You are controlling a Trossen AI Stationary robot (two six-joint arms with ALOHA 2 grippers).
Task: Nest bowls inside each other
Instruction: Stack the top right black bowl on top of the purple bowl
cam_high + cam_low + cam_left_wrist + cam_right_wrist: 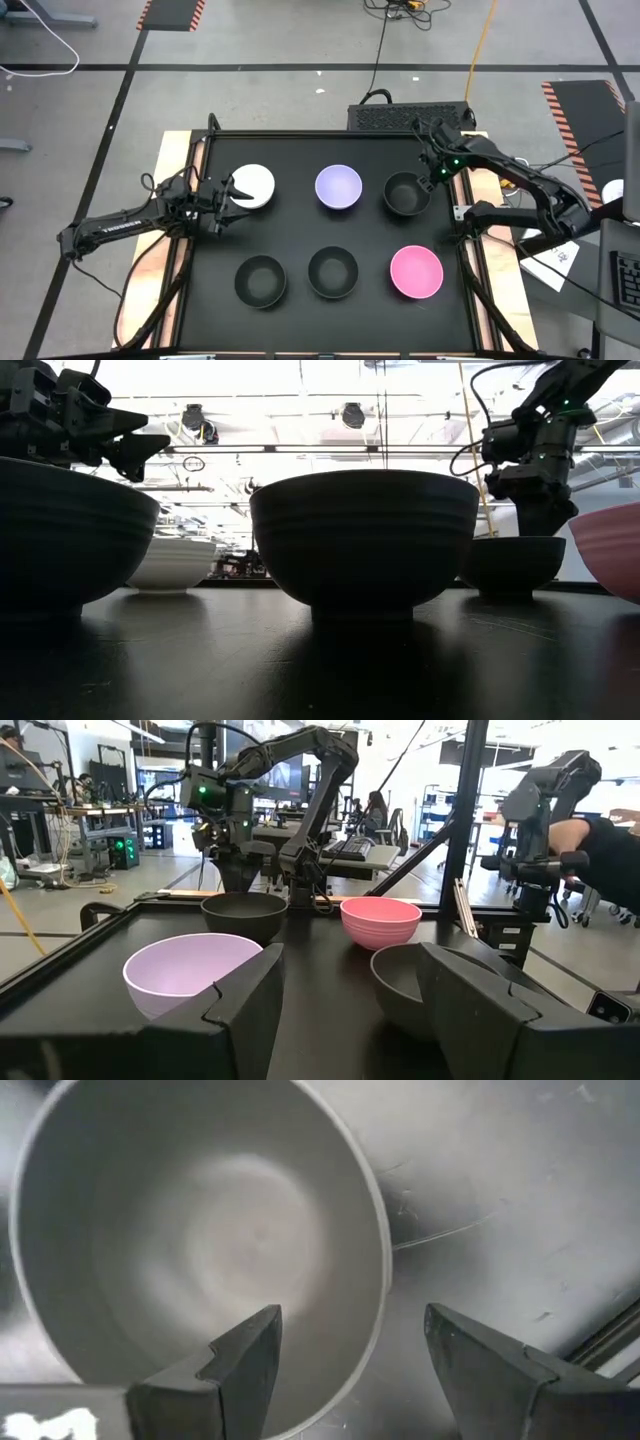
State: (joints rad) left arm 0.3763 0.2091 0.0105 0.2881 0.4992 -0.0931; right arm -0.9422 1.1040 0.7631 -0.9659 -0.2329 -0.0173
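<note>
Nothing is nested yet, from where I stand. All six bowls sit apart on the black table [300, 225], in two rows of three, each one empty.

In the far row the white bowl [252, 186] is on the left, the lavender bowl [338, 187] in the middle, and a black bowl [405, 193] on the right. In the near row two more black bowls, one at the left [260, 279] and one in the middle [333, 271], stand beside the pink bowl [416, 272] on the right. None touches another.

The right gripper [432, 170] hangs over the far-right black bowl, at its outer rim. Its wrist view looks straight down into that bowl, with the fingers [245, 1365] spread and the rim running between them, one finger over the inside and one outside. It looks lined up to pinch the wall, but the fingers are not yet pressed on it, and I'd say the bowl rests on the table.

The left gripper [226, 196] sits just beside the white bowl, at its left edge, fingers apart and holding nothing that I can see.

So I judge this to be the very start: a first grasp is being set up on one bowl, and every lift and every drop into another bowl is left to do. Five bowls have to go into a sixth.
</note>
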